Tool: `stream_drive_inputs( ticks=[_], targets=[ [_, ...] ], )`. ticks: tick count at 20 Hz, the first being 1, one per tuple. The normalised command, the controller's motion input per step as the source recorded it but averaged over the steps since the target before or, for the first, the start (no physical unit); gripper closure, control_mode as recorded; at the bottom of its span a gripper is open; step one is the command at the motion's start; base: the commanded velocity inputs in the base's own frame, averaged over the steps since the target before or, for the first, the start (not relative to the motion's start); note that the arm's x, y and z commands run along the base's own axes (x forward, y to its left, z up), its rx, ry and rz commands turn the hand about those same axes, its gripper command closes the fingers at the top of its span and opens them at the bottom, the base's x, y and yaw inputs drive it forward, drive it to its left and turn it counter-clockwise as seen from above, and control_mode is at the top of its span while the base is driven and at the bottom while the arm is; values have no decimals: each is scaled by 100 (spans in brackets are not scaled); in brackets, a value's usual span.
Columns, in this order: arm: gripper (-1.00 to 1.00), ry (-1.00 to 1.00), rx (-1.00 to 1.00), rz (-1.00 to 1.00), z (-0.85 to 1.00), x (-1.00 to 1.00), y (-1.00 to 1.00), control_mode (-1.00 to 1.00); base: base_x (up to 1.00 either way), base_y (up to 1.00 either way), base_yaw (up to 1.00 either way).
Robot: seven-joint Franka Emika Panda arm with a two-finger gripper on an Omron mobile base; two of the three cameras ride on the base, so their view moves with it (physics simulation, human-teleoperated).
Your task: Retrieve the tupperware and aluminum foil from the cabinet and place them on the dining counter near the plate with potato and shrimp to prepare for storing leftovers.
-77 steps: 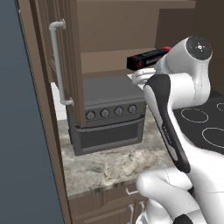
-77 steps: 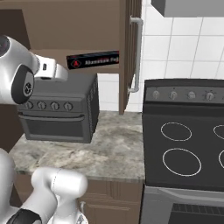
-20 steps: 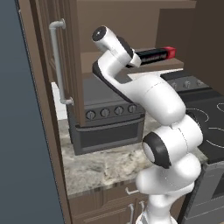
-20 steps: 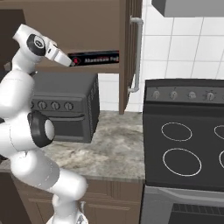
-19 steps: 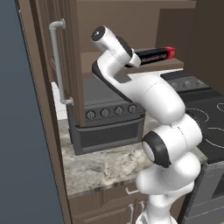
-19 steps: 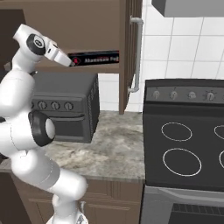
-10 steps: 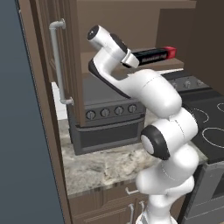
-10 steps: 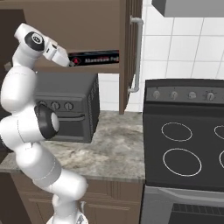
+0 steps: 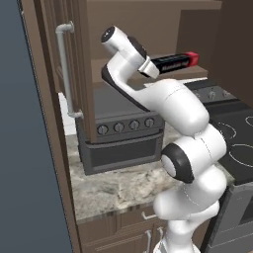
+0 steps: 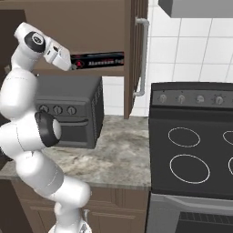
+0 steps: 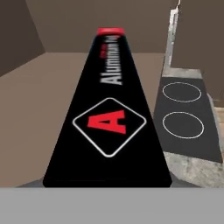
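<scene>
- A silver bar handle [image 9: 65, 69] runs down the open door of the dark wall cabinet [image 9: 148, 20] at far left, above a veined marble worktop [image 9: 118, 185].
- Beneath the cabinet sits a grey countertop oven [image 9: 123, 133], its knobs in a row.
- At centre the white arm reaches up to the cabinet shelf, where the gripper [image 9: 149, 66] meets the near end of the aluminum foil [image 9: 174, 61], the black box lying lengthwise on the shelf with its red end farthest away.
- Seen from the hand, the foil box runs straight off from the fingers; whether they are pinching it cannot be told.
- At right stands the black stove [image 10: 191, 150].
- The foil pickup appears to be in hand; next, a firm pinch and a level pull clear of the shelf.
</scene>
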Motion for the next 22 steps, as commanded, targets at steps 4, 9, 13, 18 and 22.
stream_drive_inputs(
  ticks=[4,9,13,18,22],
  targets=[
    [100,-21,0,17,-1,-61,-18,-100,0,0,0],
    [100,-27,0,31,0,-80,-4,-100,0,0,0],
    [100,-12,-3,34,0,-95,0,-100,0,0,0],
    [100,10,-2,21,23,-100,0,-100,0,0,0],
    [100,11,-7,6,32,-100,14,-100,0,0,0]
  ],
)
